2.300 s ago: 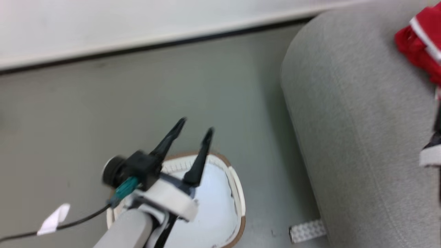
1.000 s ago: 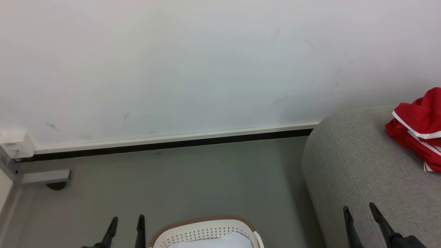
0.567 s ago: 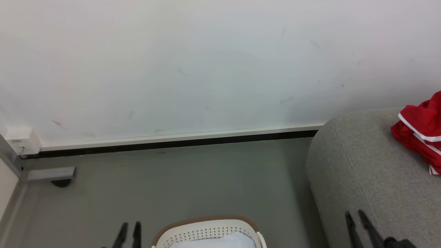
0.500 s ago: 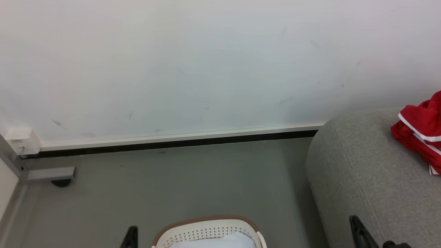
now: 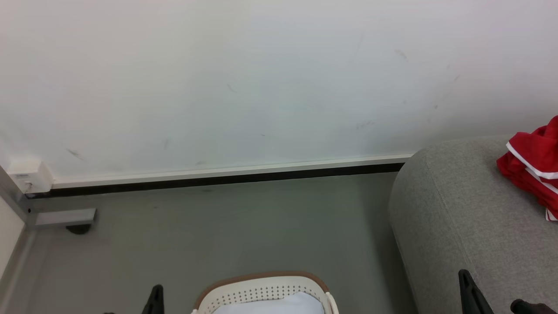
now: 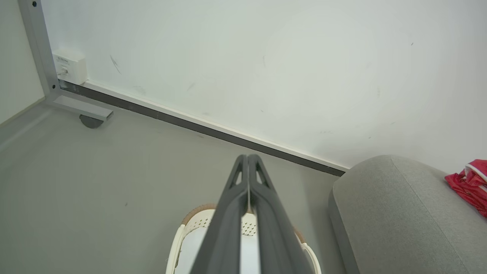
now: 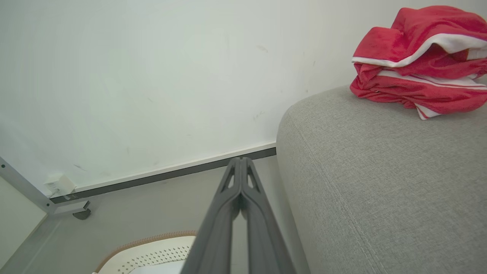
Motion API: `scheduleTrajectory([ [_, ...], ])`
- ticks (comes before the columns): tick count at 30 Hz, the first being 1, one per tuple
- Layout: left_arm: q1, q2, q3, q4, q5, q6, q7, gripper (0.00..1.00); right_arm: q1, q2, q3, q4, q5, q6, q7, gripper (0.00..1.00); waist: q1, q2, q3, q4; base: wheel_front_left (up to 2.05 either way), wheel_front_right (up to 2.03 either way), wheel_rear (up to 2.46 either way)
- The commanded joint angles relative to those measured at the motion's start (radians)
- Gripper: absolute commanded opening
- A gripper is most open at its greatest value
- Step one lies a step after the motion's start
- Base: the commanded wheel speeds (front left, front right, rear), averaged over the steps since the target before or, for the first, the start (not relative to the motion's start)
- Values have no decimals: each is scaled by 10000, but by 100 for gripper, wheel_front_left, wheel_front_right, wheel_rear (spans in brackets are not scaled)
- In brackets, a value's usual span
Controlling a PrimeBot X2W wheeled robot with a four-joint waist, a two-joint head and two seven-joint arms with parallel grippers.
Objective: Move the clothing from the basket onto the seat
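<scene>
Red clothing [image 5: 532,163] with white stripe trim lies bunched on the grey seat [image 5: 462,218] at the right; it also shows as a heap [image 7: 418,61] in the right wrist view and at the edge [image 6: 470,184] of the left wrist view. The cream basket [image 5: 266,292] with a brown rim sits on the floor at the bottom centre, its pale inside bare. My left gripper [image 6: 247,160] is shut, empty, above the basket [image 6: 198,228]; its tip [image 5: 156,293] pokes up left of the basket. My right gripper [image 7: 240,161] is shut, empty, beside the seat [image 7: 380,182]; its tip [image 5: 465,279] rises over the seat's front.
A white wall [image 5: 261,78] with a dark baseboard [image 5: 218,179] runs behind the grey floor [image 5: 218,226]. A metal frame leg with a foot [image 5: 65,218] and a small white box [image 5: 26,176] stand at the far left corner.
The camera lifted from the basket to the wall. Both grippers, open earlier, have shut, and the right one has sunk. The clothing stays on the seat.
</scene>
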Motion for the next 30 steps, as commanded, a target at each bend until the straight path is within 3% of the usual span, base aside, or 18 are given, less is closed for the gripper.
scheduleTrajectory([
  [1, -291, 14, 119, -161, -456, -49, 103, 0, -293, -45, -87, -196, 507, -3, 99, 0, 0, 0, 8, 6, 0, 0, 0],
  [30, -852, -62, 721, -120, -4490, -482, 1174, 0, -650, -62, -562, -453, 4773, -8, 1184, 0, 0, 0, 139, 106, 0, 0, 0],
])
